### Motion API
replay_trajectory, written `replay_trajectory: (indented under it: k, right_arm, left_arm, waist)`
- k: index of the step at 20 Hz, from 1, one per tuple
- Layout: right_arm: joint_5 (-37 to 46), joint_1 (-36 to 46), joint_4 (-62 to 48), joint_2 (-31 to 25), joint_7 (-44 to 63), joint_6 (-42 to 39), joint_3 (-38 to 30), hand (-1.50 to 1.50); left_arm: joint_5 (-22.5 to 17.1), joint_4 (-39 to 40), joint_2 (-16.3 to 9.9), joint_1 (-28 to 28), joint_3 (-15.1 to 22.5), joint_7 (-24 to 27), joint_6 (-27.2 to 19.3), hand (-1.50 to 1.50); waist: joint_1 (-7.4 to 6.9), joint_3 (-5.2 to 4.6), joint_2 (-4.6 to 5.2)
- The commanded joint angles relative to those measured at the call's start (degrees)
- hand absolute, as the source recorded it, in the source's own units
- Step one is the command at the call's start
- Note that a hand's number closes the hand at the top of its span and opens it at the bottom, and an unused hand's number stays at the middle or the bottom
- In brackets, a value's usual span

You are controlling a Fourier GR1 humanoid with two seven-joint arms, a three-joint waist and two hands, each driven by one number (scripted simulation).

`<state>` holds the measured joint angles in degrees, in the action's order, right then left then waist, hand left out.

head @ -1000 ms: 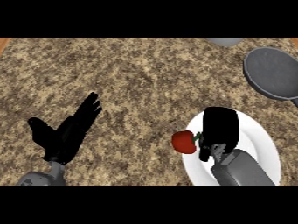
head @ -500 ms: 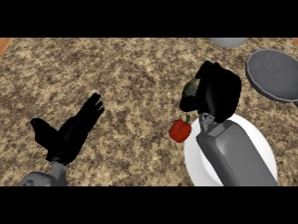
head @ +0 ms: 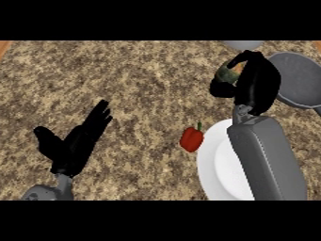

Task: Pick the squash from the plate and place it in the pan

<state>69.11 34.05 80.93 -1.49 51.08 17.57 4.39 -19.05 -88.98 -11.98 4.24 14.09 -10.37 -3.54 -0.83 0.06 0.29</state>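
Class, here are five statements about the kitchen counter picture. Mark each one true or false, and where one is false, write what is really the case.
1. The right hand is curled round the squash. True.
2. The squash lies inside the pan. False: it is in the hand, left of the pan.
3. A red pepper sits by the left edge of the white plate. True.
4. The left hand grips the pepper. False: it rests open at the lower left, apart from the pepper.
5. The pan stands at the counter's left side. False: it is at the upper right.
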Motion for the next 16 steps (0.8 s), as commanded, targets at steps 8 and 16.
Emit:
replay_trajectory:
  k: [8,16]
  right_arm:
    - [-5.09,5.04,-24.94,-12.47,-16.18,13.39,-12.34,1.50]
    - [-3.83,6.84,-42.77,-17.32,-21.91,32.73,-18.90,1.50]
  left_arm:
    - [1.93,-0.37,1.16,-1.14,-0.51,0.00,0.47,0.00]
    - [1.95,1.35,3.22,4.08,-1.05,-2.50,0.34,0.00]
  waist:
    - [-0.42,0.00,0.20]
    - [-0.93,0.09,0.67]
